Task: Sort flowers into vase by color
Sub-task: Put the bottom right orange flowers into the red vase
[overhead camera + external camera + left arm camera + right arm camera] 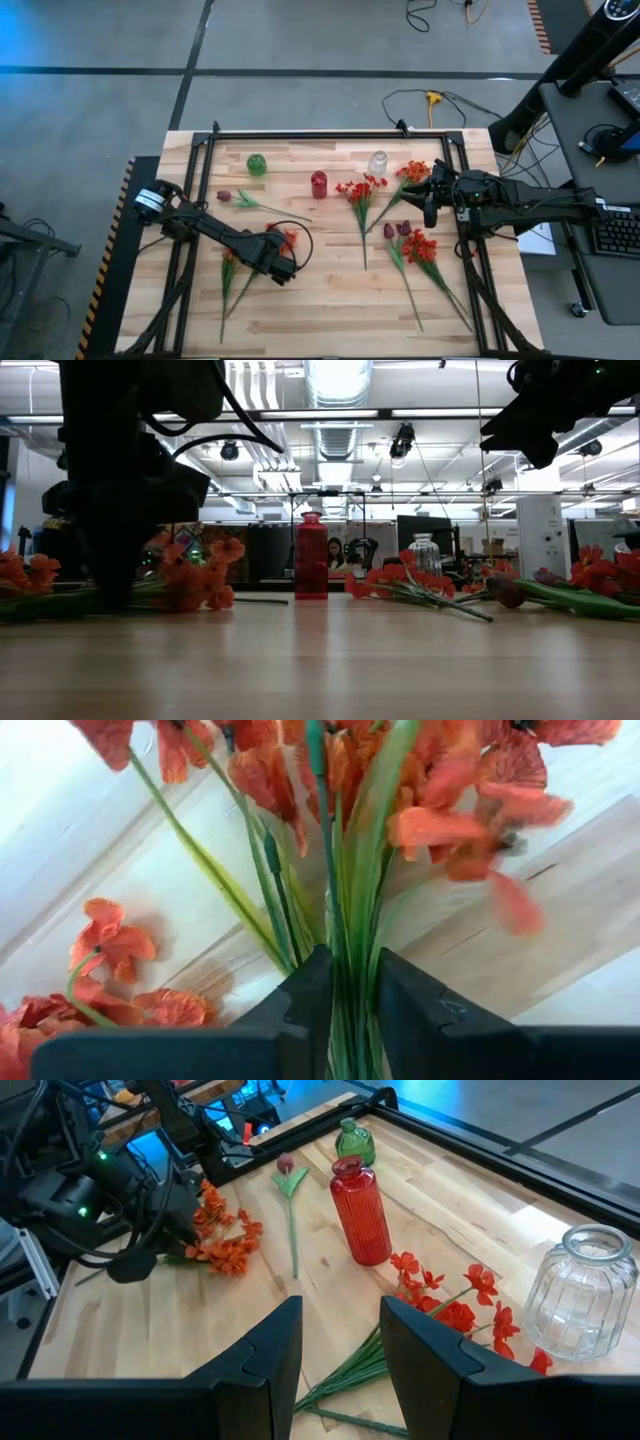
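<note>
A bunch of orange flowers (287,238) lies on the wooden table (330,320) at the left, blooms toward the far side. My left gripper (350,970) points down over its green stalks, shut on them. Three vases stand in a row at the far side: green (257,165), red (319,184) and clear glass (378,162). More flowers lie flat on the boards: a maroon one (226,196), red ones (360,188), orange ones (413,171) and a mixed bunch (418,245). My right gripper (340,1315) hovers open above the table's right side. My left gripper pinches the bunch's green stalks (348,935) between its two fingers (305,995), a short way below the blooms. The fingers come from above, pointing down, one on each side of the stalks. The blooms (195,575) rest on the table.
Another orange stem (229,262) lies beside my left gripper on the left. A black frame (330,133) runs along the table's far edge. Bare boards lie along the near edge and between the red vase and my left gripper.
</note>
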Tool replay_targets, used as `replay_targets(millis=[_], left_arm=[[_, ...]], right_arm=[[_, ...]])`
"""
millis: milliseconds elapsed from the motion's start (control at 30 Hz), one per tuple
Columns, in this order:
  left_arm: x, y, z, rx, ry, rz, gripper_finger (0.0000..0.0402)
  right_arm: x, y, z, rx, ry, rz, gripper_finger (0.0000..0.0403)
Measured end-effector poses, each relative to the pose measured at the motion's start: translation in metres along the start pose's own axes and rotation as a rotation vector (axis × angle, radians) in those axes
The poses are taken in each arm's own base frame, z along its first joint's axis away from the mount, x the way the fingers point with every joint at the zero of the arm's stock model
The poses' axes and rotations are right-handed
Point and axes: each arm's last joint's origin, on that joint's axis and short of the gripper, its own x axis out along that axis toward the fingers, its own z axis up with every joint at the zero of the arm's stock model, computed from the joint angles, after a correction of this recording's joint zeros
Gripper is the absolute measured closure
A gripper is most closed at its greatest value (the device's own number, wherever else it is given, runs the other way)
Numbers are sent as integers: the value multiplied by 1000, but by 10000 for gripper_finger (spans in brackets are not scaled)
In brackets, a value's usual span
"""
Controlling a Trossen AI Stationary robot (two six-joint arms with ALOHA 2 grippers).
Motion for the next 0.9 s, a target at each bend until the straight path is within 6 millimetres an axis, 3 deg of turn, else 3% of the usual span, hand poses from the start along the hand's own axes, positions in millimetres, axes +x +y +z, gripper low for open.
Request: replay_targets(millis=[333, 500, 667, 900], left_arm=[[-1, 0, 1, 3, -14, -2, 364], [-12, -2, 3, 49, -48, -35, 364], [-41, -3, 11, 136, -165, -112, 364], [-98, 0, 26, 296, -460, -283, 364]], right_arm=[[0, 0, 0, -3, 0, 0, 275], [0, 0, 0, -12, 0, 0, 275], [0, 0, 0, -12, -1, 1, 275], [0, 0, 0, -11, 0, 0, 275]])
